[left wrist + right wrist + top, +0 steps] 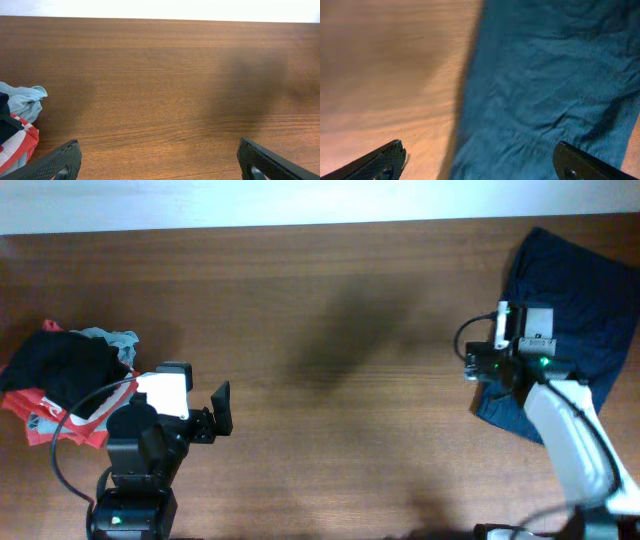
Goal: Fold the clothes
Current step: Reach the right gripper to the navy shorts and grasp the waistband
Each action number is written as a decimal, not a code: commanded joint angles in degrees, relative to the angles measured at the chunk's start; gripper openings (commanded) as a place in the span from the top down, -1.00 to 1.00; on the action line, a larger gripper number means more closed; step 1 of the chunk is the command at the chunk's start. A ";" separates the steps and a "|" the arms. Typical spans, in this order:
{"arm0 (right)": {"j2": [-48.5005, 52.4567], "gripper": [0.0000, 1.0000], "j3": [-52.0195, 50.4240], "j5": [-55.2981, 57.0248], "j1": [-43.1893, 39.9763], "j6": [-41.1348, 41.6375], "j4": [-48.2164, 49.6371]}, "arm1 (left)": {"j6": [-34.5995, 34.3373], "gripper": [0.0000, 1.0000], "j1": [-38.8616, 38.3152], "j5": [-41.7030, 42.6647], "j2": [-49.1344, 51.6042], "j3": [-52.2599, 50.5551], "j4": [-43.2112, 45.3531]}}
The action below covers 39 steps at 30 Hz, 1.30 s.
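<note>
The dark navy-blue clothes (575, 290) lie rumpled at the table's far right, reaching the right edge. In the right wrist view the navy cloth (545, 85) fills the right side, with wrinkles and its left edge on the wood. My right gripper (480, 162) is open and empty, its fingers straddling that left edge well above it; from overhead it (497, 348) sits over the cloth's left part. My left gripper (159, 162) is open and empty over bare wood at the front left (215, 412).
A pile of other clothes, black (55, 365), red-and-white (40, 420) and grey-teal (110, 338), lies at the left edge; its corner shows in the left wrist view (20, 102). The brown wooden table (330, 360) spans between the arms.
</note>
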 commanded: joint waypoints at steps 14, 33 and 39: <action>21.38 -0.64 0.81 -1.70 -6.01 1.77 2.51 | -0.55 -0.98 -0.17 0.85 -0.15 1.11 0.20; 21.44 0.92 7.72 -37.07 18.88 8.26 4.24 | -0.55 -0.99 -0.17 0.83 -0.15 1.11 0.79; 20.61 0.86 19.32 -35.65 26.93 8.20 -4.11 | -0.55 -0.98 -0.17 0.83 -0.15 1.11 0.79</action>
